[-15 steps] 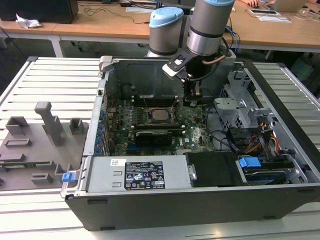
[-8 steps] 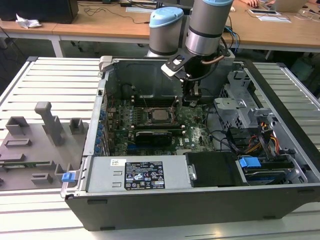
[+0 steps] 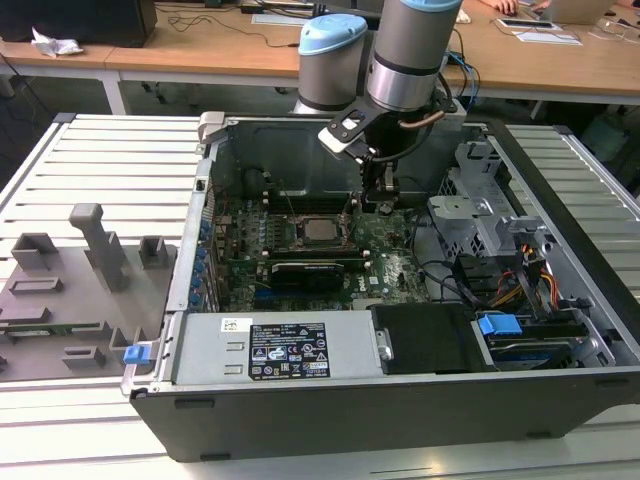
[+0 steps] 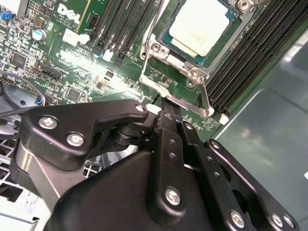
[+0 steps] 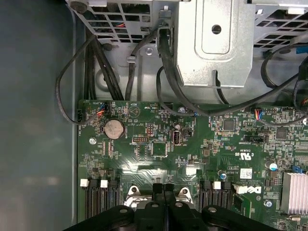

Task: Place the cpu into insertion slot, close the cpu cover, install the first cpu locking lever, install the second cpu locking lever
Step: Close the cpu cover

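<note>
As it sits socketed, the cpu (square, flat) looks pale silver.

The end effector, fingers pressed together, is hovering over the green circuit board near a coin battery and black cables.

I see the computer case lying open on the bench, with a fixture tray beside it on the exterior view's left. The motherboard lies flat on the case floor, and the cpu sits in the insertion slot near the board's middle. The gripper hangs over the board, just to the exterior view's right of the slot. The power supply lies along the near wall, and the drive cage is on the exterior view's right.
</note>
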You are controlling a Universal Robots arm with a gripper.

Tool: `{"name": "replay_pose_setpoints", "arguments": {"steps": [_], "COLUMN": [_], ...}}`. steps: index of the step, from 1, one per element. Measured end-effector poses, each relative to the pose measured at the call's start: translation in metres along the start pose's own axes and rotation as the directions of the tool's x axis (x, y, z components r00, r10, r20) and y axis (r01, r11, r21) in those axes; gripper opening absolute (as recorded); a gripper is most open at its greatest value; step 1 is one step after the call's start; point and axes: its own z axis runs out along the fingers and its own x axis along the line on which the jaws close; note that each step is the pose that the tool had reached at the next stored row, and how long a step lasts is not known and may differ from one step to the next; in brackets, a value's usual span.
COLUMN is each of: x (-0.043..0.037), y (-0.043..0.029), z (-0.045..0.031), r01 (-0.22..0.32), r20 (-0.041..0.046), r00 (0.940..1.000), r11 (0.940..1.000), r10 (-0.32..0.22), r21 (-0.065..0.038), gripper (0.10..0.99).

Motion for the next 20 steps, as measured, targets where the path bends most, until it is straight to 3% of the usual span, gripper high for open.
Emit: {"name": "replay_pose_setpoints", "arguments": {"steps": [20], "x": [0.0001], "y": [-0.0028], "z": [0.0003], "r01": [0.000], "r20": [0.0000], "r00": [1.0000], "r11": [1.0000], "r10": [0.000], "r21": [0.000], "gripper": [0.106]}}
